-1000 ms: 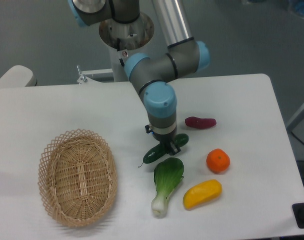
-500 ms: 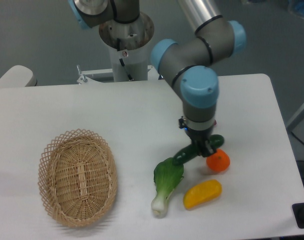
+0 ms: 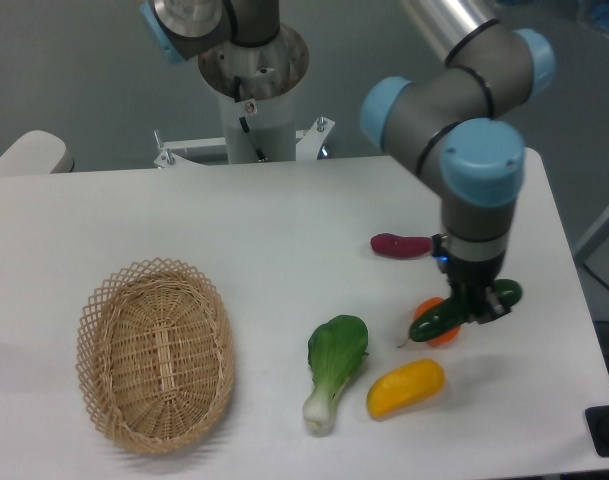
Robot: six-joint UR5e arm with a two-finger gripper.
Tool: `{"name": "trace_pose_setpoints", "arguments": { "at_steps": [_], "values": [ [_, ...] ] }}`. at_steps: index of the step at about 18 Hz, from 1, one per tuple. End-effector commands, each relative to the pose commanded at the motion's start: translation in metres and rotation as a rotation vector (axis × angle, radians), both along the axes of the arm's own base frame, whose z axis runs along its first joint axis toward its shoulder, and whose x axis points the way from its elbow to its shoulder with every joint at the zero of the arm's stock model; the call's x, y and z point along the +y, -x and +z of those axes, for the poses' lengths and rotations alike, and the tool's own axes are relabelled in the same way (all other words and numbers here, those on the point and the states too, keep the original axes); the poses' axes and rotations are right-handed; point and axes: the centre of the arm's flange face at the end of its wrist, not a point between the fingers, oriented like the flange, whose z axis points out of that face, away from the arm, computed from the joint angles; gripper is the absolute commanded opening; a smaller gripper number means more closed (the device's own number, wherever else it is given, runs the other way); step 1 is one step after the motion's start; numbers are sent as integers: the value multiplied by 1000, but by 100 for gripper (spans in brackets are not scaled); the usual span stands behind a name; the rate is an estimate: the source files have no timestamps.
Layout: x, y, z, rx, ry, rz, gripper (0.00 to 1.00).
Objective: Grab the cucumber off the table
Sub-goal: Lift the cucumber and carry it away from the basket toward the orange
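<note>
Our hand (image 3: 474, 308) is clamped on the cucumber (image 3: 462, 311) near its middle, holding it tilted and clear of the desk (image 3: 284, 220), just in front of the orange (image 3: 436, 322), so the lift looks done.

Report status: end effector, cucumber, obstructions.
End effector shut on cucumber. Cucumber off the table, over the orange. Nothing in the way.

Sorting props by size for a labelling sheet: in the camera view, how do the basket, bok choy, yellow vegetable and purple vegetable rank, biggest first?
1. Basket, clearly largest.
2. Bok choy.
3. Yellow vegetable, somewhat shorter than the bok choy.
4. Purple vegetable, smallest; it lies farther from the camera, so it may look slightly smaller than it is.
</note>
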Motion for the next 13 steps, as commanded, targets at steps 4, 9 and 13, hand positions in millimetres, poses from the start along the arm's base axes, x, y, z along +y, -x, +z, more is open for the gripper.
{"name": "trace_pose_setpoints", "arguments": {
  "at_steps": [4,9,13],
  "values": [
    [-6,7,4,-10,-37,-10,21],
    [-6,7,3,-13,-41,-11,21],
    [-6,7,3,-14,-42,-11,21]
  ]
}}
